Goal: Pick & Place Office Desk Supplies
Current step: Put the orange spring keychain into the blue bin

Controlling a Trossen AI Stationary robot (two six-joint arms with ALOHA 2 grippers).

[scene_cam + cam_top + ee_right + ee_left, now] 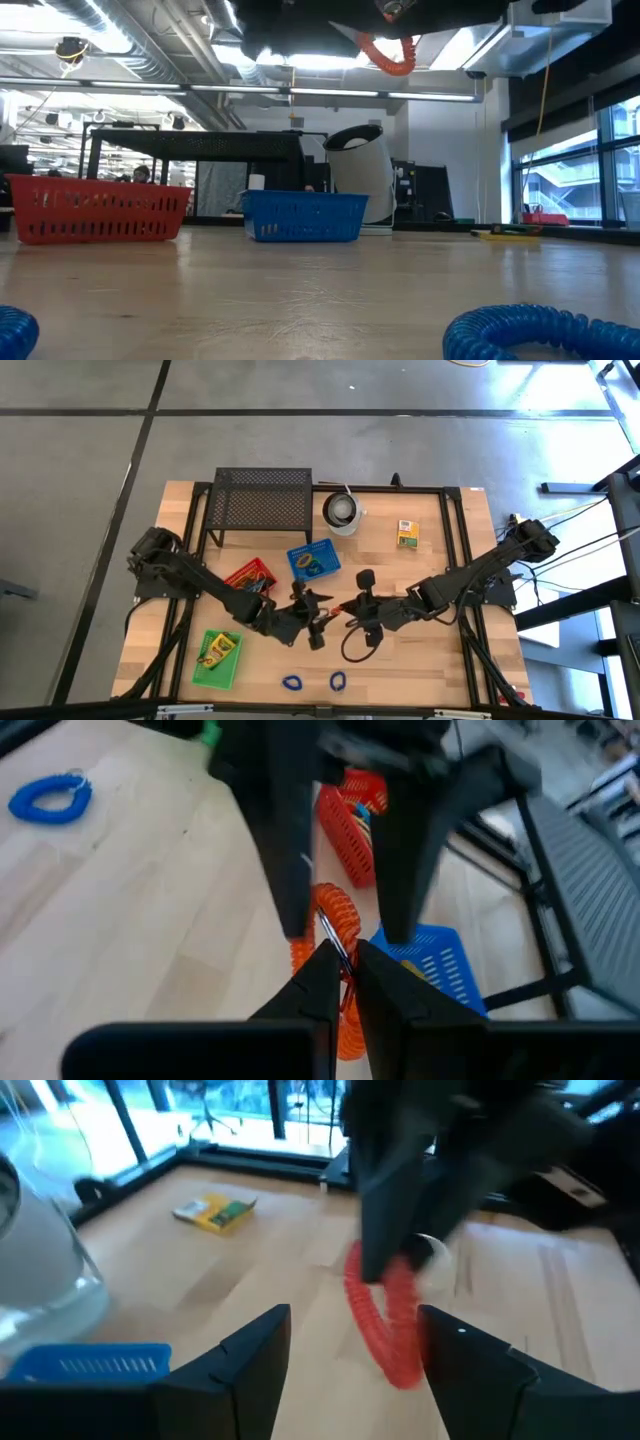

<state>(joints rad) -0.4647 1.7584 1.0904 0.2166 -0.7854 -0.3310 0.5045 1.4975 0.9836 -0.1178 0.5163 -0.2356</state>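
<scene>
I have both arms meeting over the middle of the counter (420,660). They share one orange loop (345,611) up in the air. My right gripper (340,970) has its fingers squeezed together on the loop's ring. My left gripper (350,1345) has its fingers spread apart, one on each side of the loop, and I do not think they touch it. So I judge this is a hand-over, and the right side has the loop now.

Some things look put away. The red bin (250,576) has a few small things inside. The blue bin (313,561) has some loops in it. The green bin (217,658), near the front left corner, has a flat yellow-and-green box in it. I cannot see well how many pieces are in each bin.

Some things are left out. Two blue loops (291,683) lie on the bare wood near the front edge. One more yellow-and-green box (407,534) lies alone toward the back right. The orange loop needs a bin too.

The mesh stand (262,500) and the white cup (343,512) sit at the back edge.

I think we are about halfway, maybe a bit more.
</scene>
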